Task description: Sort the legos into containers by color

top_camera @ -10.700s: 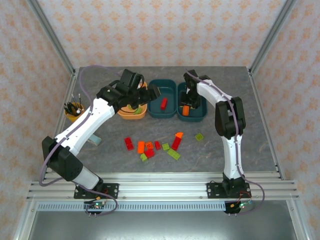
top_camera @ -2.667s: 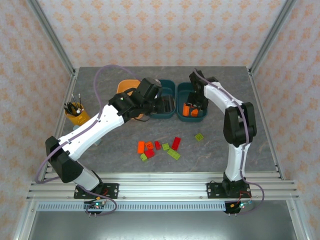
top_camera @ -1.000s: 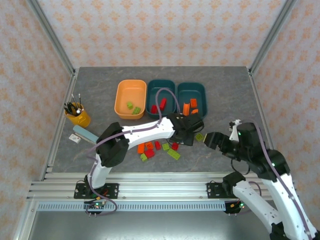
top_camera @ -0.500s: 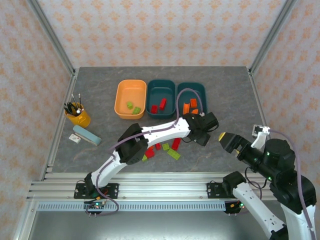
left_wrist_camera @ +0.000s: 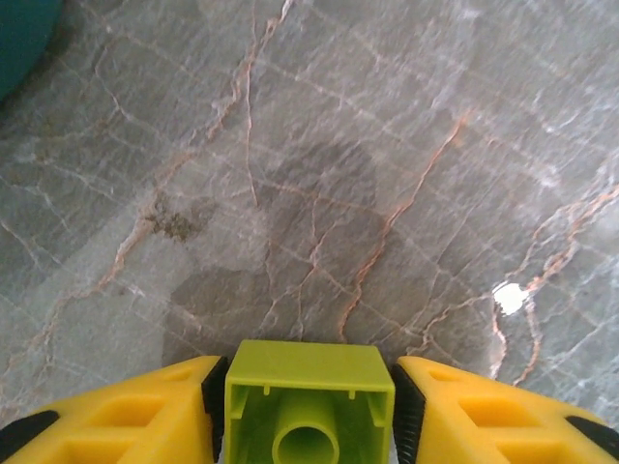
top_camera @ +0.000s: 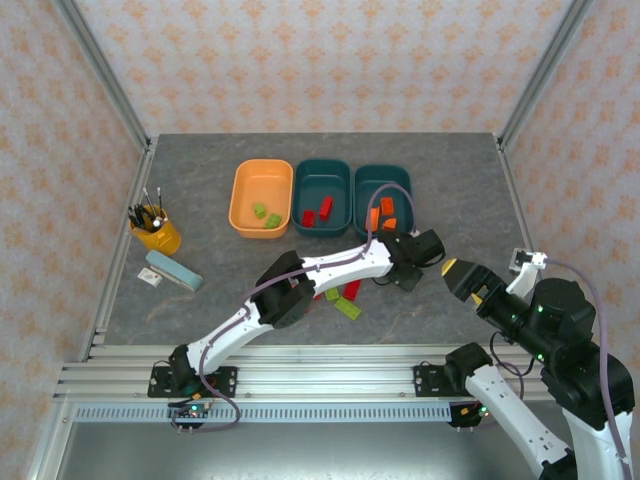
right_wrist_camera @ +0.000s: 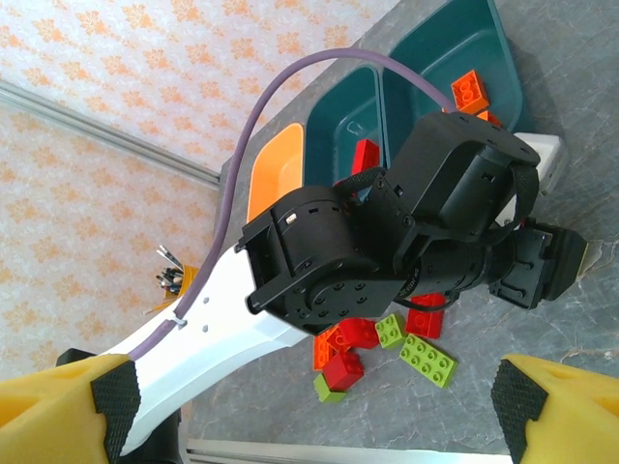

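Note:
My left gripper is closing on a lime green lego, underside towards the camera just above bare table. From above, the left gripper reaches far right, below the right teal container. My right gripper hovers open beside it, with nothing between its fingers. The orange container holds two green legos. Red legos lie in the middle teal container, orange ones in the right one. Loose red, orange and green legos lie under the left arm; a flat green one shows from above.
A yellow cup of tools and a blue-grey block sit at the left. The left arm stretches across the table's middle, over the loose bricks. An aluminium rail runs along the near edge.
My left gripper has reached further right and is closing on the green lego that lay there. My right arm has drawn back to the right, jaws still open.

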Robot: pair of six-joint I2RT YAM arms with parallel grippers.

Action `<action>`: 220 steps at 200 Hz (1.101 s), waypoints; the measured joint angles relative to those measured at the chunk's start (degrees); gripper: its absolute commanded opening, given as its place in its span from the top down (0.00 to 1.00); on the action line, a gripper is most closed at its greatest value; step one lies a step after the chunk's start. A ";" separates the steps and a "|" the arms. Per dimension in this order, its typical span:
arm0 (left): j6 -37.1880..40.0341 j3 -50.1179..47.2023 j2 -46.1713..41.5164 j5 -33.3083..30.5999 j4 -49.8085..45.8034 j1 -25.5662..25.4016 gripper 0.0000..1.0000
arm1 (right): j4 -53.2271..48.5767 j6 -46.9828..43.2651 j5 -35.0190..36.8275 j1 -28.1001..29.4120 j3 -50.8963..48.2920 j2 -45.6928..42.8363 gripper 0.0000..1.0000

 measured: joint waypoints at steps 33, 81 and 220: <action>-0.04 0.00 -0.04 -0.46 -0.35 -0.02 0.65 | 0.00 0.46 0.17 0.00 -0.11 0.00 0.05; -3.37 -2.54 -3.65 -1.68 -1.22 1.14 0.65 | 0.63 0.04 -0.31 0.00 -2.01 0.31 0.06; -8.98 -26.43 -35.17 -1.77 -6.10 37.77 0.65 | 18.34 -8.24 -5.35 7.48 7.43 45.35 0.08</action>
